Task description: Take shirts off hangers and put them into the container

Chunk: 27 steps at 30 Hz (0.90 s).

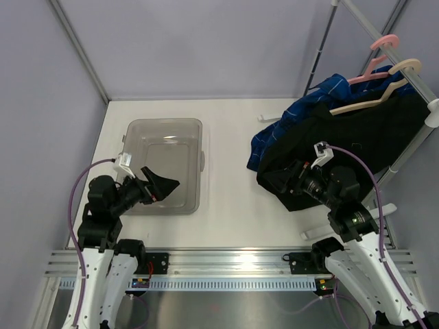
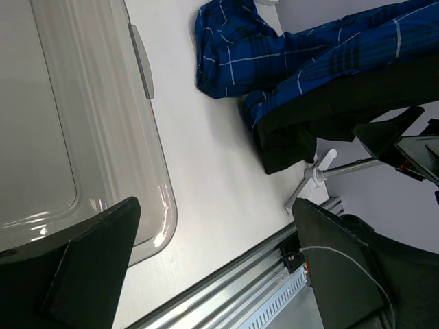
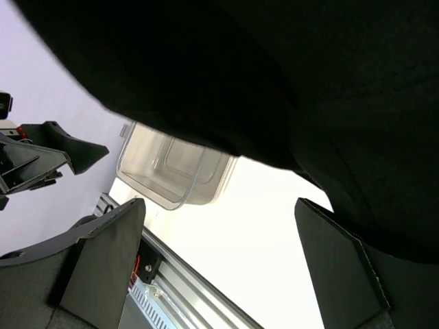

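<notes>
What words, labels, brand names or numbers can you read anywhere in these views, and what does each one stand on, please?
No text can be read in any view.
Small coloured marks on the rail near the arm bases: too small to read.
The container, black shirt, blue checked shirt, pink hanger and cream hanger: no print visible.

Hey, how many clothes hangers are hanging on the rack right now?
2. The pink hanger hangs farther back on the rack pole, in the blue checked shirt; the beige hanger hangs just nearer, in the black shirt. None seems hidden.
</notes>
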Motion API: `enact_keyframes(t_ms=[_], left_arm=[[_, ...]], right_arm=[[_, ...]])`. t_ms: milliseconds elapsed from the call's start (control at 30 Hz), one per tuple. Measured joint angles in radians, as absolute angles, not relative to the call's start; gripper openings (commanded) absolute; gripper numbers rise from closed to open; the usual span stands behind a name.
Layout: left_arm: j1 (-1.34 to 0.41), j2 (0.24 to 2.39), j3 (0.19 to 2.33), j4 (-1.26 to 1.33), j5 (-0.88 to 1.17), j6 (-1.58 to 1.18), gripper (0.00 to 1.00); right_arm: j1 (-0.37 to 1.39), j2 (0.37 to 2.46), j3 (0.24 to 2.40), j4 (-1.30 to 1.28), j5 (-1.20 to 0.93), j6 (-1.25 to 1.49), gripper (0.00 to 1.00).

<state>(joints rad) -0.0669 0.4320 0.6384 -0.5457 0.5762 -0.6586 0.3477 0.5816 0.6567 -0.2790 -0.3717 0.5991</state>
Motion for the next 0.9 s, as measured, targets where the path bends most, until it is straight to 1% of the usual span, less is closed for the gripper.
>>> enact_keyframes(t_ms=[100, 167, 200, 400, 533, 667, 767, 900], left_arm=[[-0.070, 0.475, 0.659, -0.530, 0.593, -0.646, 0.97], [-0.102, 0.571, 0.744, -0.552, 0.594, -0.619, 0.95], [-0.138, 0.643, 0.818, -0.563, 0.584, -0.601, 0.95], [-0.502, 1.110, 1.415, -0.566, 0.442, -0.484, 0.95], [-0.591, 1.287, 1.650, -0.557, 0.409, -0.436, 0.95], [-0.616, 1.394, 1.753, -0.527, 0.401, -0.400, 0.96], [-0.628, 1.427, 1.751, -0.487, 0.389, -0.379, 0.97], [-0.651, 1.451, 1.672, -0.344, 0.384, -0.354, 0.97]], right_arm=[[0.348, 0.554, 0.657, -0.295, -0.373, 0.599, 1.00], [0.348, 0.538, 0.657, -0.303, -0.376, 0.601, 0.99], [0.348, 0.532, 0.657, -0.313, -0.376, 0.603, 0.99], [0.348, 0.516, 0.688, -0.432, -0.326, 0.602, 0.99], [0.349, 0.477, 0.687, -0.496, -0.288, 0.607, 0.99], [0.352, 0.471, 0.614, -0.472, -0.290, 0.610, 0.98], [0.367, 0.525, 0.542, -0.460, -0.294, 0.606, 0.99], [0.410, 0.603, 0.505, -0.451, -0.297, 0.599, 0.99]])
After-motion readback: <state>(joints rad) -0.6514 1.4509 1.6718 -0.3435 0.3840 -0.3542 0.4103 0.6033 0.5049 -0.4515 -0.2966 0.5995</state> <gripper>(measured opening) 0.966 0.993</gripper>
